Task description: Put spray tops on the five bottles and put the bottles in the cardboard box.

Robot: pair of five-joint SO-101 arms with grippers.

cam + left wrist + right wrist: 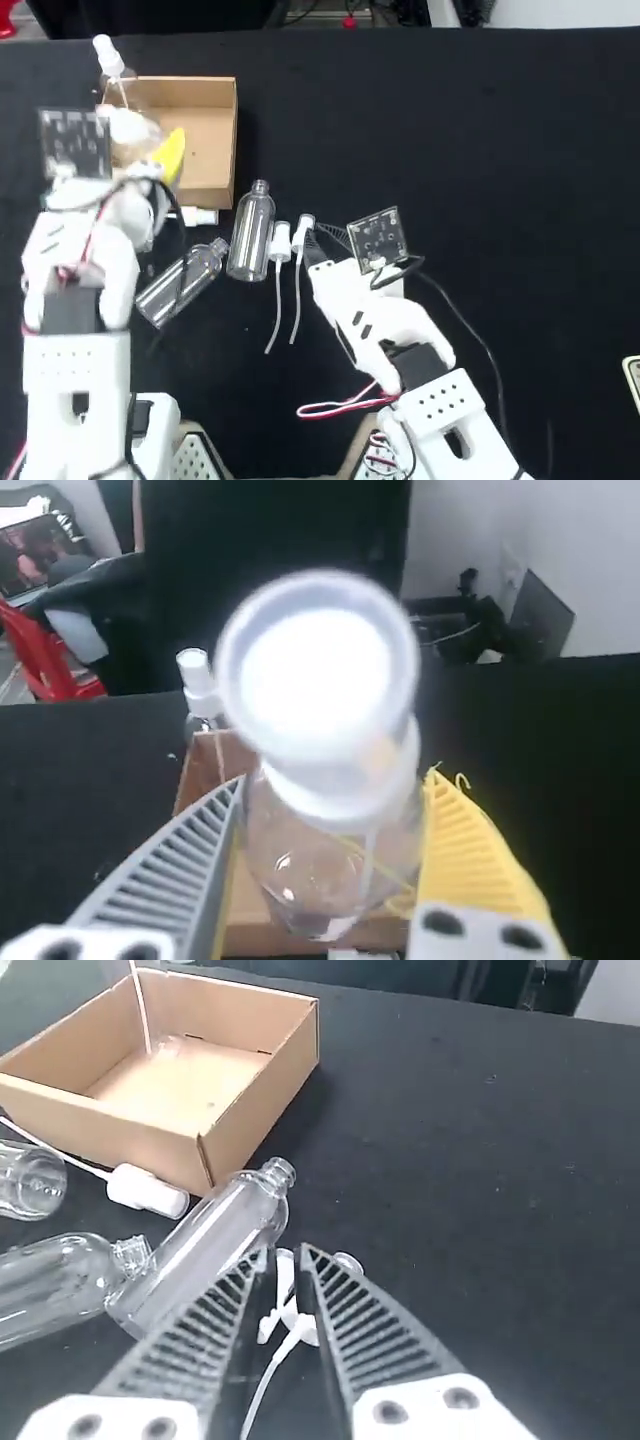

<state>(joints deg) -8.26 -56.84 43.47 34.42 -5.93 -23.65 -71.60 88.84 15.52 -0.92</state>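
Black worktop (pixel 480 150) with the cardboard box (pixel 205 130) at its far left, seen from above; both arms are at the near edge.

The left end effector (pixel 335 780) is closed on a capped bottle (pixel 320 870), which is held between the grey and yellow fingers. The white cap is turned toward the wrist camera and the base toward the box. The box floor is seen directly beneath the bottle, so the coming move is judged to be a lowering and release, and the left arm is the nearer one for it. A second capped bottle (pixel 107 55) is seen at the box's far left corner.

Three uncapped bottles are lying on the worktop. One open bottle (pixel 250 232) lies just beside the box's near right corner, with its long axis running away from the robot and its neck at the far end. A slanted bottle (pixel 182 282) lies to its left.

The right end effector (pixel 286 1252) is just right of the open bottle. Whether it has a firm grip on a spray top cannot be told. A loose spray top (pixel 200 215) lies against the box's near wall.
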